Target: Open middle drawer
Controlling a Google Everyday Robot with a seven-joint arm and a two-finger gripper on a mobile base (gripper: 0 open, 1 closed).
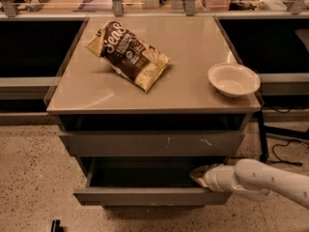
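The middle drawer [145,196] is the wide, shallow grey one under the taller scratched drawer front [149,143]. It stands pulled out toward the camera, and its dark inside [140,174] shows. My gripper [198,174] comes in from the right on a white arm [260,178]. Its tip sits just behind the drawer's front panel, inside the open drawer near its right end. How it holds the panel is hidden.
On the cabinet's beige top [96,91] lie a brown chip bag [129,54] at the left and a white bowl [233,79] at the right edge. A speckled floor [34,178] surrounds the cabinet. Cables [285,149] lie at the right.
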